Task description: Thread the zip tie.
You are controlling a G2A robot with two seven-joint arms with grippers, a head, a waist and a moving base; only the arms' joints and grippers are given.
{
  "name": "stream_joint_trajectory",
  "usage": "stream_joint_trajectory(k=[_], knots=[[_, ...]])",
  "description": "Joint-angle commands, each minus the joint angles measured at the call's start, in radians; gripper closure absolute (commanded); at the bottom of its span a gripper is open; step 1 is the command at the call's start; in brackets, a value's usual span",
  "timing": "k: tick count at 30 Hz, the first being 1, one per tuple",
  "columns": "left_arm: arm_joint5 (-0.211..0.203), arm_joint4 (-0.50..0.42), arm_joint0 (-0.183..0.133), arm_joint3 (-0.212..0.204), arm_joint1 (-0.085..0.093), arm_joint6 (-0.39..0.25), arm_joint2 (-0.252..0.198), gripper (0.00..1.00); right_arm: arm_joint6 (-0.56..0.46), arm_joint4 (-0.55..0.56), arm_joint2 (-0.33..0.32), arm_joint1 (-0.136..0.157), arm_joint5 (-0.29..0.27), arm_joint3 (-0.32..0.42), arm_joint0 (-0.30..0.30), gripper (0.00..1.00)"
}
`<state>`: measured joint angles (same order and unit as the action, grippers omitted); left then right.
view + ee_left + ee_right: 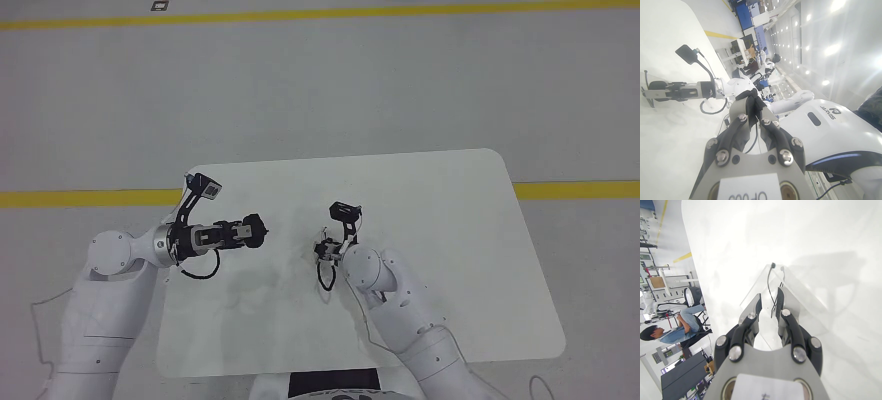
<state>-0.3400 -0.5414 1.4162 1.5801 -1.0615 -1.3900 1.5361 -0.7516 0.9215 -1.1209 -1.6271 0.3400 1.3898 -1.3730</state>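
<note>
While straddling the task's thing a little to the left of the middle of the white tabletop (450, 200), grips nothing yet with the grey metal right tool (769, 302). Holds the two black ribbed pads moderately apart, neither wide nor narrow, with the thin black plastic zip tie (768, 283) in the gap: close against one pad (780, 300), possibly touching it, and clear of the other. Finds the tie's long axis running nearly along the tool's own reach, with the small square head farthest out beyond the fingertips and the strap leading back between the pads. Places the tie at a clear plastic block (800, 294) standing on the tabletop; cannot tell whether lying on it or leaning against it.

Sets the grey metal left tool (255, 229) well apart, between the right tool and the tabletop's left edge, aimed across at the tie. Shows its fingertips drawn together and wrapped in black material; cannot tell if pinching anything there.

Counts the right arm by far the nearer, so probably calls for a pinch on the strap before any threading. Needs the strap squarely between both pad faces at closing. Risks nudging the thin strap sideways against the block, or twisting it. Leaves the tail apparently not yet through the head.
</note>
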Motion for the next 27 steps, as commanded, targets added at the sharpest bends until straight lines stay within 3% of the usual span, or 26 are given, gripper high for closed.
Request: stream_joint_trajectory(k=[1,4,5,14,27], knots=[[0.000,0.000,0.000,0.000,0.000,0.000,0.000,1.00,-0.001,0.005,-0.005,-0.006,0.000,-0.003,-0.001,0.82],[0.000,0.000,0.000,0.000,0.000,0.000,0.000,1.00,-0.003,0.014,-0.013,-0.014,0.000,-0.006,-0.003,0.99],[0.000,0.000,0.000,0.000,0.000,0.000,0.000,1.00,-0.004,0.018,-0.016,-0.017,0.000,-0.006,-0.004,1.00],[0.000,0.000,0.000,0.000,0.000,0.000,0.000,1.00,-0.010,0.045,-0.038,-0.036,0.000,0.003,-0.016,1.00],[0.000,0.000,0.000,0.000,0.000,0.000,0.000,1.00,-0.044,0.101,-0.022,-0.041,0.000,0.142,-0.079,1.00]])
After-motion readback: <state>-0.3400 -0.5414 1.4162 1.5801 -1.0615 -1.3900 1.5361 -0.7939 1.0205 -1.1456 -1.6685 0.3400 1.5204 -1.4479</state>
